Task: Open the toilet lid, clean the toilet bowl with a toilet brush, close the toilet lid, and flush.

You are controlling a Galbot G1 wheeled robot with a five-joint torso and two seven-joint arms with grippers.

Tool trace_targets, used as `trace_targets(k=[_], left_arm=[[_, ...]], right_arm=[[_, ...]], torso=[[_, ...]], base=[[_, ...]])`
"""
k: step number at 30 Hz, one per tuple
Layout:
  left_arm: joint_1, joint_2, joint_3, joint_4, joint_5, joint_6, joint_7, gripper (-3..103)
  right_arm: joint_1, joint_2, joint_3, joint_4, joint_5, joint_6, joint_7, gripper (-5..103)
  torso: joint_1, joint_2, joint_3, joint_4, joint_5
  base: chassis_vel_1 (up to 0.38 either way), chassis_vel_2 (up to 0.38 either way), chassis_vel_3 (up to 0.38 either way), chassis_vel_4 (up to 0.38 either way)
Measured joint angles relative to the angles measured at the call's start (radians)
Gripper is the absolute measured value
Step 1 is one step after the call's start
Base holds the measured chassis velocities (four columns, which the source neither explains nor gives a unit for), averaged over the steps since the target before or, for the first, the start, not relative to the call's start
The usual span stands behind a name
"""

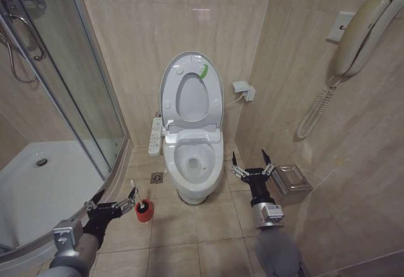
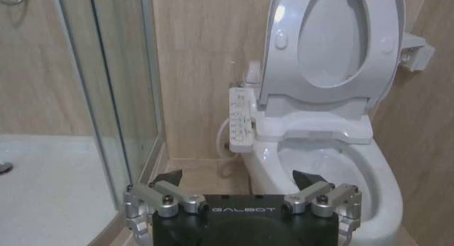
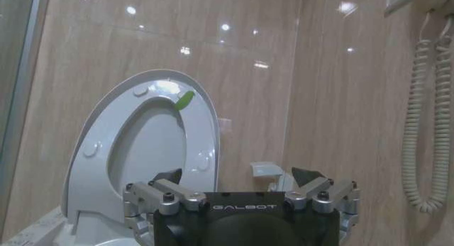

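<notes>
Here toilet lid raised, toilet brush beside left gripper, right gripper, fingers spread, empty.

Head view: from high up, looking forward and down at the raised toilet lid and toilet bowl, fairly far off. Left wrist view: low, over the left tool, much nearer the bowl. Right wrist view: low, tilted upward over the right tool — lid shared by all three.
</notes>
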Motion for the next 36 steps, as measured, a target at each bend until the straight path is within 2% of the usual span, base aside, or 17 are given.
trace_targets(k=[5, 7, 8, 9, 10, 21, 24, 25, 29, 31, 36], left_arm=[[0.002, 0.0, -0.003, 0.0, 0.008, 0.002, 0.008, 100], [0.003, 0.008, -0.011, 0.046, 0.067, -0.038, 0.074, 100], [0.003, 0.008, -0.011, 0.046, 0.067, -0.038, 0.074, 100], [0.003, 0.015, -0.016, 0.086, 0.114, -0.073, 0.126, 100], [0.002, 0.018, -0.018, 0.102, 0.135, -0.089, 0.149, 100], [0.002, 0.02, -0.019, 0.121, 0.149, -0.107, 0.163, 100], [0.007, 0.02, -0.006, 0.192, 0.169, -0.165, 0.164, 100], [0.007, 0.02, -0.006, 0.192, 0.169, -0.165, 0.164, 100], [0.021, 0.018, 0.025, 0.355, 0.211, -0.299, 0.165, 100], [0.026, 0.017, 0.036, 0.409, 0.226, -0.343, 0.166, 100], [0.029, 0.017, 0.042, 0.44, 0.234, -0.371, 0.166, 100]], right_arm=[[0.0, 0.0, 0.0, 0.0, 0.0, 0.0, 0.0, 100], [0.0, 0.0, 0.0, 0.0, 0.0, 0.0, 0.0, 100], [0.0, 0.0, 0.0, 0.0, 0.0, 0.0, 0.0, 100], [0.0, 0.0, 0.0, 0.0, 0.0, 0.0, 0.0, 100], [0.0, 0.0, 0.0, 0.0, 0.0, 0.0, 0.0, 100], [0.0, 0.0, 0.0, 0.0, 0.0, 0.0, 0.0, 100], [0.0, 0.0, 0.0, 0.0, 0.0, 0.0, 0.0, 100], [0.0, 0.0, 0.0, 0.0, 0.0, 0.0, 0.0, 100], [0.0, 0.0, 0.0, 0.0, 0.0, 0.0, 0.0, 100], [0.0, 0.0, 0.0, 0.0, 0.0, 0.0, 0.0, 100], [0.0, 0.0, 0.0, 0.0, 0.0, 0.0, 0.0, 100]], torso=[[0.0, 0.0, 0.0, -0.0002, -0.0002], [0.0, 0.0, 0.0, -0.0001, 0.0001], [0.0, 0.0, 0.0, -0.0001, 0.0001], [0.0, 0.0, 0.0, -0.0004, -0.0006], [0.0, 0.0, 0.0, -0.0003, -0.0005], [0.0, 0.0, 0.0, 0.0, -0.0002], [0.0, 0.0, 0.0, -0.0001, -0.0001], [0.0, 0.0, 0.0, -0.0001, -0.0001], [0.0, 0.0, 0.0, -0.0001, -0.0002], [0.0, 0.0, 0.0, -0.0001, -0.0003], [0.0, 0.0, 0.0, -0.0001, -0.0002]], base=[[0.0, 0.0, 0.0, 0.0], [0.0, 0.0, 0.0, 0.0], [0.0, 0.0, 0.0, 0.0], [0.0, 0.0, 0.0, 0.0], [0.0, 0.0, 0.0, 0.0], [0.0, 0.0, 0.0, 0.0], [0.0, 0.0, 0.0, 0.0], [0.0, 0.0, 0.0, 0.0], [0.0, 0.0, 0.0, 0.0], [0.0, 0.0, 0.0, 0.0], [0.0, 0.0, 0.0, 0.0]])
